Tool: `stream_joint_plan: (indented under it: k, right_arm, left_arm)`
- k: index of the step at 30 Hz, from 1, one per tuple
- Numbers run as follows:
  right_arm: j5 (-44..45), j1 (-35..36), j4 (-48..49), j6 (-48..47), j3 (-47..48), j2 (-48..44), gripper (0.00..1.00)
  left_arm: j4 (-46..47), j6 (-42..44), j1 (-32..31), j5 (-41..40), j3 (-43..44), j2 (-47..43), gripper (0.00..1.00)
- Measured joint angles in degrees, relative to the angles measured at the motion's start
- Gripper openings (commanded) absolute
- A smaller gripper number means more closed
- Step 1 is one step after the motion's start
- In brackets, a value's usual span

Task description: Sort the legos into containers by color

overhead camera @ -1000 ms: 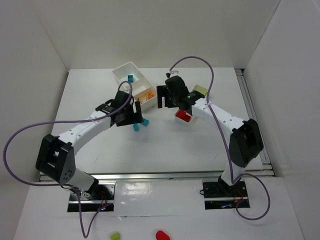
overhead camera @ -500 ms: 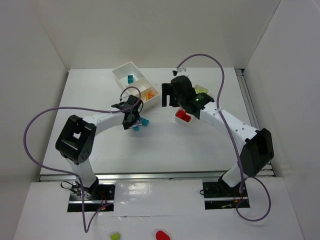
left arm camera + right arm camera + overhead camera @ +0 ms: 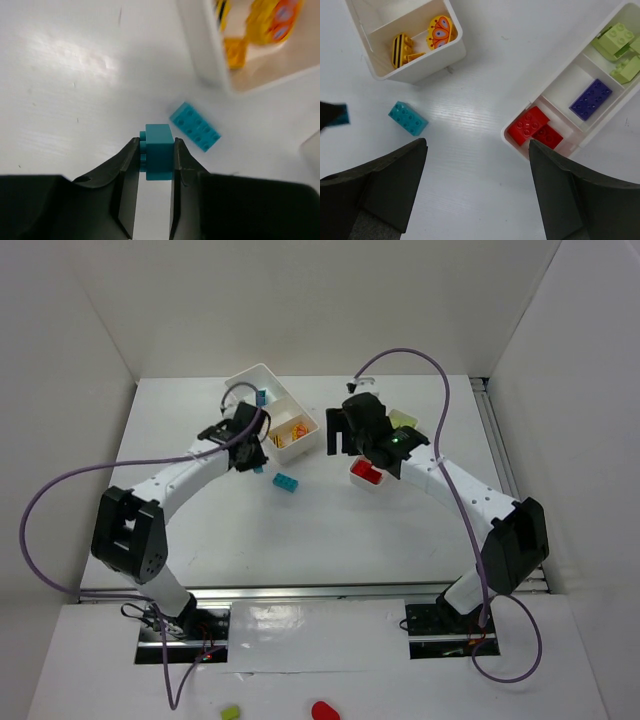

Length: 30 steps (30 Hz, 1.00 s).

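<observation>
My left gripper point(image 3: 156, 145) is shut on a cyan lego point(image 3: 159, 141), held above the table beside the white two-part bin point(image 3: 246, 385). From above, that gripper point(image 3: 250, 456) hangs at the bin's near corner. A second cyan lego point(image 3: 286, 482) point(image 3: 195, 126) point(image 3: 408, 118) lies flat on the table. The bin holds a cyan lego point(image 3: 262, 397) and yellow-orange pieces point(image 3: 440, 31). My right gripper point(image 3: 477, 172) point(image 3: 338, 432) hovers open and holds nothing. Below it is the divided white tray point(image 3: 520, 146) with red legos point(image 3: 530, 125), a purple one point(image 3: 590, 99) and lime ones point(image 3: 615, 40).
White walls close the table in on the left, back and right. A metal rail point(image 3: 510, 480) runs along the right edge. Purple cables loop over both arms. A lime bit point(image 3: 231, 710) and a red bit point(image 3: 324, 709) lie outside the table by the arm bases.
My left gripper closed on one cyan lego and carried it toward the bin, leaving the other cyan lego on the table. The right gripper has moved a little up and sideways.
</observation>
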Motion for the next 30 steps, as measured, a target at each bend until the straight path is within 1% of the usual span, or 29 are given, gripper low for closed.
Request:
stream_joint_plan:
  k: [3, 6, 10, 13, 15, 16, 19, 21, 23, 25, 26, 29, 30]
  right_arm:
    - [0.3, -0.4, 0.0, -0.4, 0.0, -0.1, 0.9]
    - [0.5, -1.3, 0.0, -0.9, 0.2, -0.1, 0.9]
    - [0.9, -3.3, 0.0, -1.4, 0.4, 0.1, 0.9]
    - [1.1, -4.9, 0.0, -1.5, 0.7, 0.7, 0.9]
    - [1.1, -5.9, 0.1, -1.5, 1.0, 1.3, 0.9]
    - [1.0, -6.4, 0.1, -1.5, 1.2, 1.7, 0.9]
    - [0.7, -7.7, 0.1, -1.5, 2.2, 3.6, 0.9]
    - [0.1, -8.1, 0.1, -1.5, 2.9, 5.1, 0.9]
    - [-0.2, -8.3, 0.0, -1.5, 3.3, 6.3, 0.9]
    - [-0.6, -8.4, 0.0, -1.5, 3.3, 6.7, 0.9]
    - [-0.9, -8.4, 0.0, -1.5, 3.3, 6.7, 0.9]
    - [-1.6, -8.3, 0.4, -1.2, 3.2, 6.4, 0.9]
    - [-1.6, -8.3, 0.4, -1.2, 3.0, 6.2, 0.9]
  left_arm:
    - [-0.2, 2.8, 3.4, -0.7, 8.2, -0.6, 0.12]
    - [-1.1, 5.4, 6.7, -1.4, 19.2, 3.4, 0.12]
    - [-1.0, 8.1, 9.9, -1.2, 36.2, 15.5, 0.12]
    - [-1.6, 9.0, 11.8, 0.2, 46.4, 25.1, 0.12]
    - [-1.9, 9.5, 12.8, 1.6, 51.7, 30.5, 0.21]
    - [-2.0, 9.6, 13.3, 2.5, 54.1, 33.3, 0.34]
    - [-1.6, 10.4, 14.6, 5.4, 61.0, 40.4, 0.86]
    - [-1.5, 11.3, 15.3, 8.6, 64.5, 43.9, 0.92]
    - [-1.6, 11.6, 15.9, 11.5, 64.6, 44.5, 0.9]
    - [-0.7, 12.3, 16.1, 13.8, 61.0, 42.1, 0.86]
    - [-0.4, 12.5, 16.2, 14.8, 57.7, 39.8, 0.83]
    - [-0.1, 13.2, 15.5, 15.7, 44.7, 29.1, 0.83]
    - [-0.5, 13.3, 15.0, 15.6, 41.8, 25.9, 0.83]
